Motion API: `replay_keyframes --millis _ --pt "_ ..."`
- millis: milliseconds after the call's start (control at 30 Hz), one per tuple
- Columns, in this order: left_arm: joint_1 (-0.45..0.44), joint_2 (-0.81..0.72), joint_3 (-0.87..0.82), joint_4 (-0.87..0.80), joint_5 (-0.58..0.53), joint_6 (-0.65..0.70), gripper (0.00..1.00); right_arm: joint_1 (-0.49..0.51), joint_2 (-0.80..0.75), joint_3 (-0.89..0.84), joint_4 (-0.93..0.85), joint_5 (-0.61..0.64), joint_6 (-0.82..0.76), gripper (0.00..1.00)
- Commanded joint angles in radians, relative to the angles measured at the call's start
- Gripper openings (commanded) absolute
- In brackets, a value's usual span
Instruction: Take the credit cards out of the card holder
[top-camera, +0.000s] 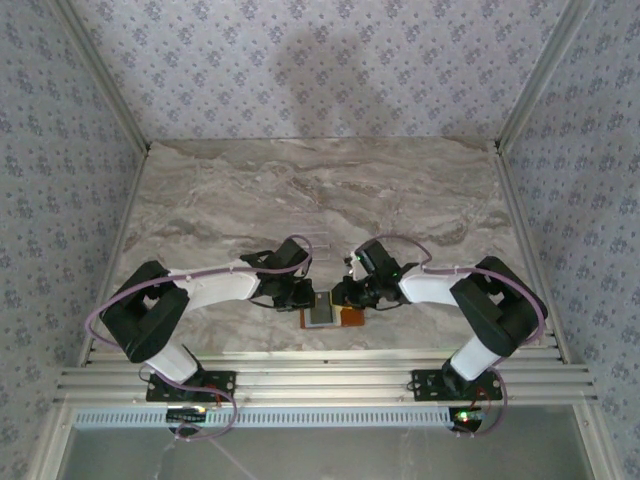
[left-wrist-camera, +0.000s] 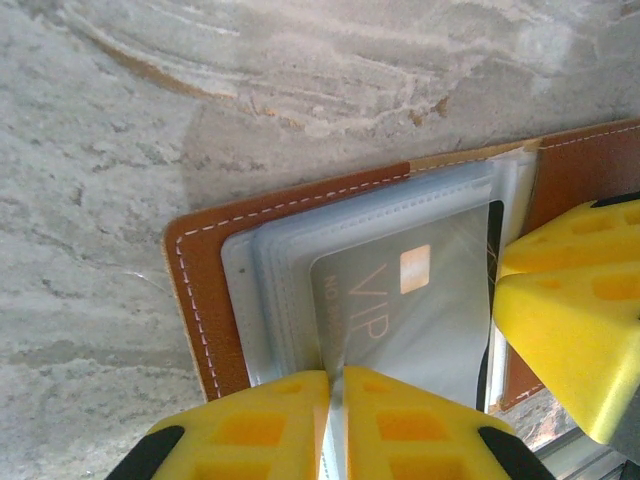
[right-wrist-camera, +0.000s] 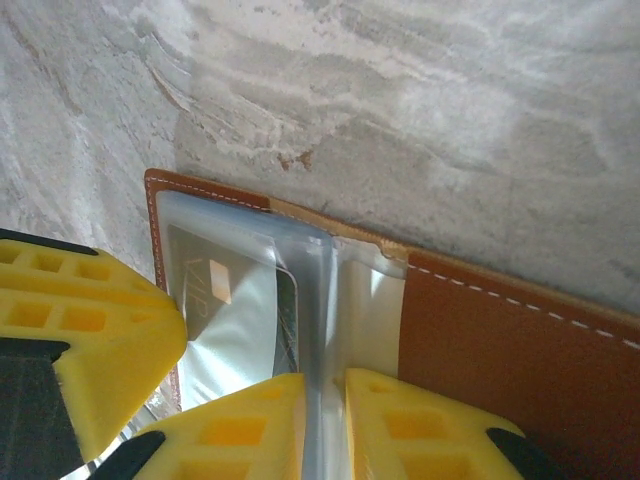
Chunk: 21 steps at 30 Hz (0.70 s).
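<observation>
Left gripper (left-wrist-camera: 335, 385): tips nipped on plastic sleeves (left-wrist-camera: 270, 300), a small gap between them. Close on its right, a finger (left-wrist-camera: 570, 320) of the right gripper (right-wrist-camera: 325, 400) blocks sideways travel. Ahead lies the open card holder (left-wrist-camera: 200, 290), low and flat, with a VIP card (left-wrist-camera: 400, 310) under film. Beyond it and to the left, the table (left-wrist-camera: 100, 150) is free. Right gripper: tips straddle the sleeve fold, and the leather flap to its right is unobstructed.

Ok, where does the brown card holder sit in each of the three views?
Top external: card holder low centre of the picture.
Left wrist: card holder across the middle, reaching the right edge.
Right wrist: card holder across the lower half.
Shared landmark: the grey card in its clear sleeve.
</observation>
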Motion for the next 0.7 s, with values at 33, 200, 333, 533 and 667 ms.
replay_keyframes --millis 33,200,333,533,667 --pt "0.0 0.052 -0.012 -0.047 -0.014 0.0 0.15 0.0 -0.002 -0.039 0.049 -0.019 0.034 0.2" --pt "0.0 0.058 -0.008 -0.056 -0.016 0.004 0.15 -0.002 -0.005 -0.057 0.104 -0.036 0.049 0.2" --pt "0.0 0.06 -0.006 -0.054 -0.015 0.003 0.15 0.004 0.012 -0.055 0.131 -0.066 0.05 0.19" --pt "0.0 0.066 -0.004 -0.05 -0.011 0.004 0.15 0.011 0.025 -0.047 0.147 -0.092 0.046 0.16" --pt "0.0 0.067 -0.005 -0.049 -0.009 0.002 0.15 0.018 0.022 -0.043 0.151 -0.107 0.039 0.16"
